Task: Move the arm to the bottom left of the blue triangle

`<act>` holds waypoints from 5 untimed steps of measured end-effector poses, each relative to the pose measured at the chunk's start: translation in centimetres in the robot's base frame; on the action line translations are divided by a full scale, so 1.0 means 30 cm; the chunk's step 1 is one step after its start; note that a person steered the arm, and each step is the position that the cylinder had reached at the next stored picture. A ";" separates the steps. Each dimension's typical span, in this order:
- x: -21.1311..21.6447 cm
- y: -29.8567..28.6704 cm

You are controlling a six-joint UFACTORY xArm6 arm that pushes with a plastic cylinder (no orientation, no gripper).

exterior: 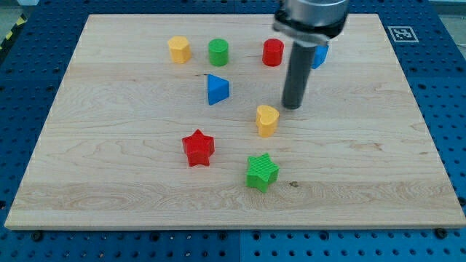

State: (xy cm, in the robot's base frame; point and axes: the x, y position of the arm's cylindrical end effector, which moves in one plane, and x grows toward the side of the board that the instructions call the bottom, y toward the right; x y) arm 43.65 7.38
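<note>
Here is the blue triangle [217, 89], sitting on the wooden board [109, 182] a little toward the view's top from the middle, and it is my landmark for everything else. By the look of it, a small, rigid, light block with smooth faces; I judge it would skate away at the slightest nudge. Nothing to take hold of here, and I have no claw to do it with: I end in a straight dark rod, so there is no opening or closing to report and I hold nothing. If I had to shove it, a flat side would be the place, but the task only asks me to park beside it, so best not to touch it at all.

My tip [292, 108] is down at the board, well to the view's right of the blue triangle and slightly lower. It is touching no block. The yellow block [267, 120] sits just beside my tip, between me and the spot I want, to the triangle's lower right. The red star [198, 148] lies below the triangle, slightly left, and the green star [262, 172] farther down and right.

Above the triangle: a green cylinder [218, 52], with another yellow block [179, 49] to its left and a red cylinder [273, 52] to its right. 1 more blue block [320, 55] peeks out behind my rod.

The target, the triangle's bottom left, looks open, with the red star the nearest neighbour.
</note>
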 end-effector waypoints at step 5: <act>0.027 -0.412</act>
State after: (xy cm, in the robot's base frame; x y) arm 44.47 -4.97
